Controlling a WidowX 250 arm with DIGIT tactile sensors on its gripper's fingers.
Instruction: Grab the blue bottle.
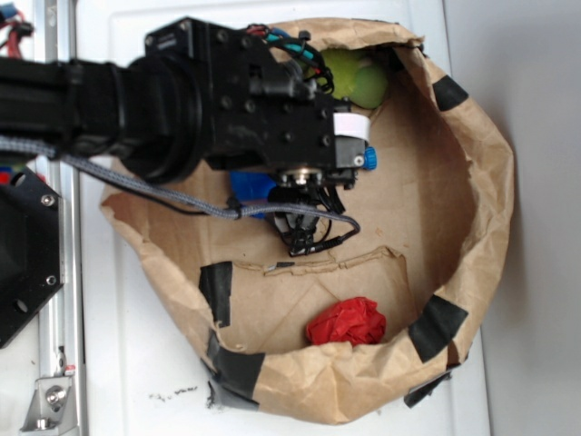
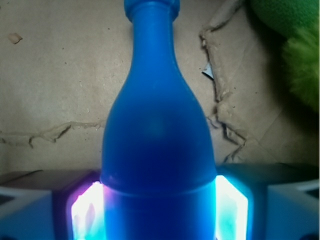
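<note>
The blue bottle [image 2: 157, 135] fills the middle of the wrist view, lying on brown paper with its neck pointing away from the camera. My gripper [image 2: 159, 210] is shut on its cylindrical body, and a glowing pad [image 2: 87, 212] presses against each side. In the exterior view the black arm reaches in from the left over the paper container. My gripper [image 1: 304, 182] points down and covers most of the blue bottle [image 1: 252, 186]. Only a patch of its body shows.
The brown paper container [image 1: 490, 182] has crumpled, raised walls patched with black tape. A red wad [image 1: 347, 322] lies by its near wall. A yellow-green ball [image 1: 356, 77] sits at the far wall, and the same ball [image 2: 295, 50] shows at the wrist view's upper right. The floor paper is torn [image 2: 220, 100].
</note>
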